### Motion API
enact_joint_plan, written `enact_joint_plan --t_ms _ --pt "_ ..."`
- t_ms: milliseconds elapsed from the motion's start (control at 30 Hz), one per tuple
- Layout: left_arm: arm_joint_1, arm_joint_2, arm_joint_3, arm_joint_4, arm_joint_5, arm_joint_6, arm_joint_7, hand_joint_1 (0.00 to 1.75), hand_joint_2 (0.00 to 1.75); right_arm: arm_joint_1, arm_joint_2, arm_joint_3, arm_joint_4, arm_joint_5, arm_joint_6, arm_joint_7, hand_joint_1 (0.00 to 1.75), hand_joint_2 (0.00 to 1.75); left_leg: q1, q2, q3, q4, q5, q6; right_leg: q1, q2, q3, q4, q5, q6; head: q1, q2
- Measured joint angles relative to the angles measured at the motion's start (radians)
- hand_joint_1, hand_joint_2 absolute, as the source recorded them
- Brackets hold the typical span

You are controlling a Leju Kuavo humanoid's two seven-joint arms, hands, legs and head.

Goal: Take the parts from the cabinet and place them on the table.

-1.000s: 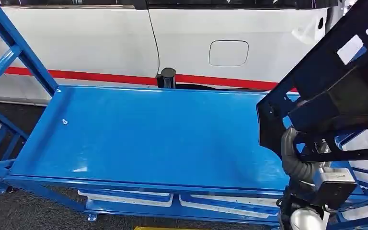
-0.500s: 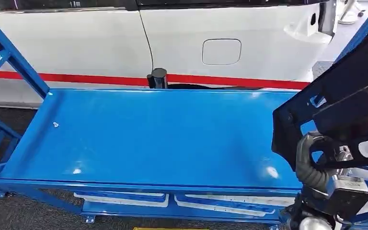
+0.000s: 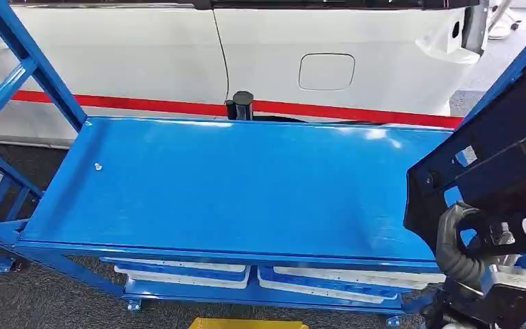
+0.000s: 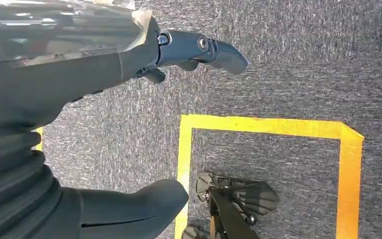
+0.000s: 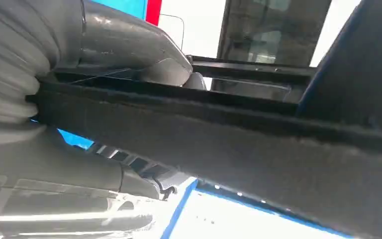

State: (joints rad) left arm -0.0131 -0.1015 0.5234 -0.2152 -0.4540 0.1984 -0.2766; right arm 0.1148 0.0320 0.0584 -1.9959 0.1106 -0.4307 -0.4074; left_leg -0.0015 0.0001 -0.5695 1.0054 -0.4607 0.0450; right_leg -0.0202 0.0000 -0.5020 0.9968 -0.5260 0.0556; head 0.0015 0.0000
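While the big blue table (image 3: 233, 185) waits with a tiny white bit (image 3: 97, 166) lying near its left end, the left hand (image 4: 104, 64) hangs low over the grey floor (image 4: 288, 69) by a yellow taped square (image 4: 263, 127), its fingers apart and holding nothing. A short black post (image 3: 241, 105) stands just behind the table. Past the table's right end, the right hand (image 3: 460, 240) grips the lower bar of a big black part (image 3: 500, 164), lifted above the table's right edge. I think the part is stiff, hard plastic, wide and a bit wobbly to carry. Its holes and bars look like the best places to grab.
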Motion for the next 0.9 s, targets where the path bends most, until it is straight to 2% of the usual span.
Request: enact_joint_plan --t_ms 33,133,167,200,233,300,333,367,400,467,500,533,567,633,667,700,733,767,800,833,867,900 --pt "-0.001 0.000 0.000 0.000 0.000 0.000 0.000 0.00 1.75 0.003 0.000 0.000 0.000 0.000 0.000 0.000 1.75 1.75 -0.004 -0.001 -0.004 0.000 0.004 -0.008 0.011 0.001 0.006 0.008 0.014 -0.006 -0.003 0.000" --pt "-0.002 0.000 0.000 0.000 0.000 -0.001 0.000 0.00 1.75 0.008 0.001 -0.003 -0.004 0.000 0.000 -0.003 1.75 1.75 -0.005 -0.001 -0.006 -0.002 0.014 -0.025 0.013 0.002 -0.006 0.001 0.017 -0.017 -0.002 0.000" --pt "-0.002 0.003 0.000 0.000 0.000 -0.001 0.000 0.00 1.75 0.009 0.001 -0.003 -0.005 0.000 0.000 -0.003 1.75 1.75 -0.005 -0.003 -0.010 0.002 0.011 -0.030 -0.009 0.001 -0.016 -0.006 0.026 -0.029 -0.002 0.000" --pt "-0.002 0.003 0.000 0.000 0.000 -0.001 0.000 0.00 1.75 0.008 0.002 -0.003 -0.006 0.000 0.000 -0.003 1.75 1.75 -0.002 -0.004 -0.019 0.022 -0.019 -0.037 -0.008 0.000 -0.013 -0.006 0.030 -0.037 -0.003 0.000" --pt "-0.002 0.002 0.000 0.001 0.000 -0.001 0.000 0.00 1.75 0.009 0.002 -0.003 -0.006 0.000 0.000 -0.003 1.75 1.75 0.001 -0.004 -0.039 0.073 -0.066 -0.043 -0.009 -0.001 -0.018 -0.006 0.036 -0.049 -0.008 0.000" --pt "-0.002 0.002 0.000 0.001 0.000 -0.001 0.000 0.00 1.75 0.010 0.002 -0.005 -0.006 0.000 0.000 -0.003 1.75 1.75 0.007 -0.004 -0.101 0.241 -0.161 -0.055 -0.006 -0.004 -0.034 -0.005 0.045 -0.053 -0.009 0.000" --pt "-0.002 0.002 0.000 0.002 0.000 -0.001 0.000 0.00 1.75 0.011 0.002 -0.005 -0.006 0.000 0.000 -0.003 1.75 1.75 0.009 -0.004 -0.119 0.300 -0.182 -0.060 -0.006 -0.004 -0.040 -0.004 0.050 -0.052 -0.010 0.000" --pt "-0.002 0.003 0.000 0.003 0.000 -0.001 0.000 0.00 1.75 0.012 0.002 -0.006 -0.006 0.000 0.000 -0.003 1.75 1.75 0.012 -0.004 -0.114 0.310 -0.176 -0.063 -0.006 -0.004 -0.045 -0.004 0.054 -0.049 -0.010 0.000" --pt "-0.002 0.003 0.000 0.003 0.000 -0.001 0.000 0.00 1.75 0.013 0.002 -0.007 -0.006 0.000 0.000 -0.003 1.75 1.75 0.015 -0.003 -0.087 0.274 -0.149 -0.064 -0.007 -0.004 -0.049 -0.003 0.057 -0.046 -0.011 0.000" --pt "-0.002 0.004 0.000 0.003 0.000 -0.003 0.000 0.00 1.75 0.013 0.002 -0.009 -0.006 0.000 0.000 -0.003 1.75 1.75 0.019 -0.003 0.022 0.097 -0.070 -0.062 -0.009 -0.003 -0.052 0.001 0.061 -0.044 -0.011 0.000" --pt "-0.003 0.005 0.000 0.003 0.000 -0.007 0.000 0.00 1.75 0.013 0.003 -0.011 -0.006 0.000 0.000 -0.003 1.75 1.75 0.021 -0.004 0.073 0.012 -0.053 -0.059 -0.008 -0.003 -0.054 0.004 0.062 -0.041 -0.011 0.000" --pt "-0.004 0.005 0.000 0.003 0.000 -0.009 0.000 0.00 1.75 0.014 0.003 -0.014 -0.008 0.000 -0.001 -0.003 1.75 1.75 0.015 -0.006 0.087 -0.015 -0.061 -0.055 -0.001 -0.003 -0.060 0.006 0.066 -0.035 -0.011 0.000" --pt "-0.004 0.005 0.000 0.003 0.000 -0.009 -0.001 0.00 1.75 0.014 0.003 -0.016 -0.009 0.000 -0.002 -0.003 1.75 1.75 0.012 -0.006 0.079 -0.011 -0.054 -0.046 0.000 -0.003 -0.061 0.005 0.072 -0.026 -0.008 0.000" --pt "-0.004 0.006 0.000 0.003 0.000 -0.010 -0.001 0.00 1.75 0.015 0.003 -0.016 -0.010 0.000 -0.003 -0.003 1.75 1.75 0.005 -0.006 0.070 -0.010 -0.052 -0.037 -0.004 -0.003 -0.065 0.001 0.082 -0.011 -0.009 0.000" --pt "-0.004 0.006 0.000 0.003 0.001 -0.010 -0.001 0.00 1.75 0.018 0.004 -0.017 -0.011 0.000 -0.003 -0.005 1.75 1.75 0.007 -0.004 0.065 -0.023 -0.040 -0.021 0.001 -0.002 -0.067 -0.001 0.087 -0.002 -0.010 0.000" --pt "-0.005 0.003 0.000 0.004 0.002 -0.011 -0.001 0.00 1.75 0.020 0.002 -0.018 -0.012 -0.001 -0.003 -0.007 1.75 1.75 0.012 0.003 0.065 -0.030 -0.030 -0.009 -0.003 -0.002 -0.082 0.015 0.067 -0.004 -0.011 0.000" --pt "-0.006 0.005 0.000 0.004 0.002 -0.011 -0.001 0.00 1.75 0.020 0.002 -0.018 -0.012 -0.004 -0.003 -0.008 1.75 1.75 0.011 0.003 0.056 -0.032 -0.021 0.005 0.000 -0.001 -0.101 0.063 0.026 -0.014 -0.006 0.000" --pt "-0.006 0.006 0.000 0.004 0.003 -0.011 -0.001 0.00 1.75 0.021 0.001 -0.019 -0.012 -0.006 -0.003 -0.009 1.75 1.75 0.010 0.004 0.047 -0.031 -0.014 0.008 0.000 -0.001 -0.127 0.133 -0.019 -0.024 -0.001 0.000" --pt "-0.006 0.007 0.000 0.004 0.003 -0.011 -0.001 0.00 1.75 0.022 0.000 -0.021 -0.011 -0.007 -0.003 -0.009 1.75 1.75 0.009 0.005 0.038 -0.031 -0.007 0.009 0.000 -0.001 -0.155 0.214 -0.057 -0.027 0.000 0.000" --pt "-0.006 0.007 0.000 0.005 0.003 -0.011 -0.001 0.00 1.75 0.025 0.000 -0.021 -0.011 -0.008 -0.002 -0.009 1.75 1.75 0.006 0.006 0.026 -0.029 0.000 0.009 0.000 -0.001 -0.179 0.290 -0.086 -0.026 0.000 0.000" --pt "-0.006 0.006 0.000 0.006 0.003 -0.011 -0.001 0.00 1.75 0.028 -0.001 -0.021 -0.011 -0.009 -0.001 -0.010 1.75 1.75 0.005 0.006 0.016 -0.028 0.006 0.008 0.000 -0.001 -0.179 0.318 -0.090 -0.019 -0.001 0.000" --pt "-0.006 0.006 0.000 0.007 0.005 -0.011 -0.001 0.00 1.75 0.031 -0.002 -0.022 -0.011 -0.010 0.000 -0.010 1.75 1.75 0.005 0.006 0.007 -0.026 0.012 0.007 0.000 -0.001 -0.154 0.292 -0.076 -0.010 0.000 0.000"
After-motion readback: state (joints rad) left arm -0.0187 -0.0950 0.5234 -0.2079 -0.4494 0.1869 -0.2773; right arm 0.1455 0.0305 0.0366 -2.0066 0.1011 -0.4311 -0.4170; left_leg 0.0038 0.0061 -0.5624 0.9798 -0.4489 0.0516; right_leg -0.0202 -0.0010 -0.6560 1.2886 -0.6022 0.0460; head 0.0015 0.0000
